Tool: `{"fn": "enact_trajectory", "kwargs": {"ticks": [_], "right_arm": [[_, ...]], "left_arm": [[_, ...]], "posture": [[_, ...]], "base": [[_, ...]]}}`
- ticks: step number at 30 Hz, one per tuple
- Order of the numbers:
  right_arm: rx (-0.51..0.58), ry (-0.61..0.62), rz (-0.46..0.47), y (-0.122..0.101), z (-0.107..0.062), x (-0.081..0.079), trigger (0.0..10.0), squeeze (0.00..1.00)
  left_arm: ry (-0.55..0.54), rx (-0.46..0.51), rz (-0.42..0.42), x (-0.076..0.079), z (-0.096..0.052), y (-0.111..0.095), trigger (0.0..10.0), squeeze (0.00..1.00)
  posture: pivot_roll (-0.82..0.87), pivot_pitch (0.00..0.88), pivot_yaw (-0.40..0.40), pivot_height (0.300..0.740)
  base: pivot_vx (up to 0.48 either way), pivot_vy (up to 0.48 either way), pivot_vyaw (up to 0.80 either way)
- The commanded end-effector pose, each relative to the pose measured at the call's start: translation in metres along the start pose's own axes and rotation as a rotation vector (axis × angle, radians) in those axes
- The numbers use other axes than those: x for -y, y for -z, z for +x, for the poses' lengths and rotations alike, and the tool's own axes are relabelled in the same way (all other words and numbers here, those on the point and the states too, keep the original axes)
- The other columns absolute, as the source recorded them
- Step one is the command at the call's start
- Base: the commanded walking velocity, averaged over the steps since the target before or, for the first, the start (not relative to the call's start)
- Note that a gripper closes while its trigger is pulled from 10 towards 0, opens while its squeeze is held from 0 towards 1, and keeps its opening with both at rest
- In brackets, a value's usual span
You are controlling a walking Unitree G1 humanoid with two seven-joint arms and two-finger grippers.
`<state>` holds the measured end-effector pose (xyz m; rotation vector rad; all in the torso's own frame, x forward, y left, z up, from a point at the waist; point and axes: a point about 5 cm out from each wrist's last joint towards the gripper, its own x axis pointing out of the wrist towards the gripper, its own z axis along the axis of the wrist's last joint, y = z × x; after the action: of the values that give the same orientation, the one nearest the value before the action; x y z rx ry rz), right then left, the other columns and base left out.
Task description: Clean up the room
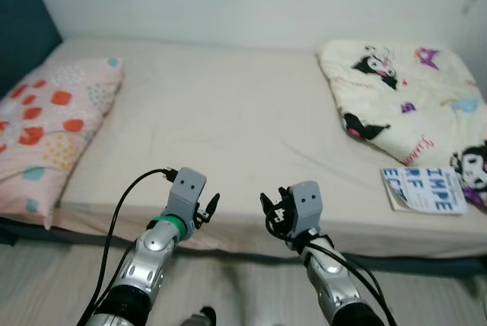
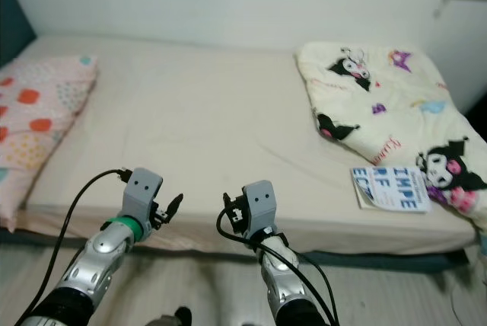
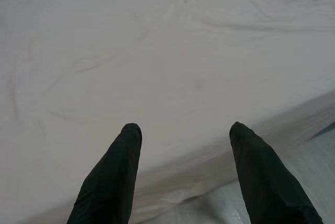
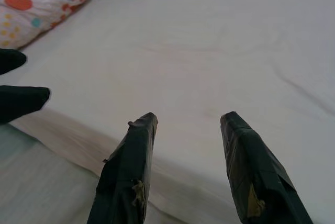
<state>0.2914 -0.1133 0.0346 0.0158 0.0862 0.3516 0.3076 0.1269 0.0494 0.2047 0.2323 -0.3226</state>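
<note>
A bed (image 1: pixel 221 113) with a beige sheet lies before me. On its left end rests a pink pillow (image 1: pixel 46 128) with red and orange spots. A cream blanket (image 1: pixel 403 90) printed with cartoon characters lies bunched on the right end. A book (image 1: pixel 424 189) with big blue letters sits at the bed's front right edge, partly against the blanket. My left gripper (image 1: pixel 211 208) and right gripper (image 1: pixel 268 212) hover side by side at the bed's front edge, both open and holding nothing. The left gripper (image 3: pixel 183 130) and right gripper (image 4: pixel 188 119) point over bare sheet.
A white wall runs behind the bed, and a dark blue headboard (image 1: pixel 23 14) stands at the left. Pale wooden floor (image 1: pixel 236 288) lies beneath my arms. The middle of the mattress is bare sheet with a few creases.
</note>
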Motion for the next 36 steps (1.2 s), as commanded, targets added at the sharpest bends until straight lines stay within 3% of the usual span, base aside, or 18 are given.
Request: {"fn": "enact_trajectory", "kwargs": {"ticks": [1,36], "right_arm": [[-0.012,0.019,0.009,0.0043,-0.0045,0.0043,10.0,0.0],[-0.009,0.021,0.002,0.0032,-0.0034,0.0047,10.0,0.0]], "left_arm": [[0.018,-0.014,0.005,0.005,-0.001,0.0051,10.0,0.0],[0.024,-0.013,0.009,0.0059,0.0014,0.0058,10.0,0.0]], "posture": [[-0.04,0.009,0.042,0.74],[-0.04,0.0,0.048,0.74]], "base": [[0.0,-0.435,0.0],[0.0,-0.345,0.0]]}}
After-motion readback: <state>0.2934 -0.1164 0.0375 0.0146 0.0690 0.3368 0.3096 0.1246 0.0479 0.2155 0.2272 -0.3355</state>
